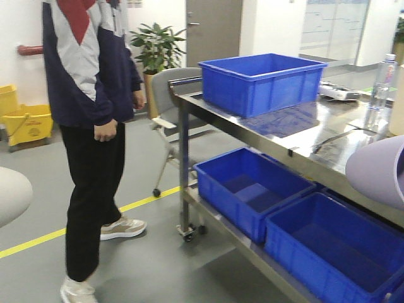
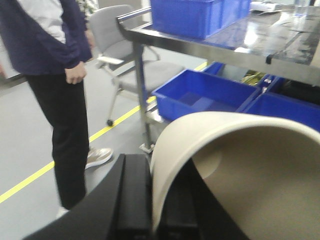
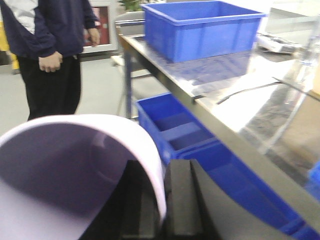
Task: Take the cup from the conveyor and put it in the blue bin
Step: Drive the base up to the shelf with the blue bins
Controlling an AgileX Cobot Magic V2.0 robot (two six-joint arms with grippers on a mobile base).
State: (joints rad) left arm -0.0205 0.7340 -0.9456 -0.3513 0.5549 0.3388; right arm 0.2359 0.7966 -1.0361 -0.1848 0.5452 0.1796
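In the front view, the blue bin [image 1: 271, 95] stands on the steel surface [image 1: 315, 136], with two more blue crates [image 1: 252, 189] on the shelf beneath. A person [image 1: 88, 95] stands near the surface's end. The lavender cup [image 1: 379, 170] juts in at the right edge, near the surface and well short of the bin. We see no gripper here, and no view shows the conveyor.

The left wrist view adds the grip: the left gripper [image 2: 155, 200] is clamped on the wall of a cream cup [image 2: 250, 165], which lies on its side. The bin sits well ahead, at the top of the view.

In the right wrist view, the right gripper [image 3: 162, 200] pinches the lavender cup's wall in the same way, and the bin's open top shows ahead.

We judge both holds thin: pinched by one wall, a cup could pivot or slip during the carry. A low approach could knock a cup against the bin's rim. An early release would drop it on the surface or into a lower crate. A wide swing also risks reaching the person.
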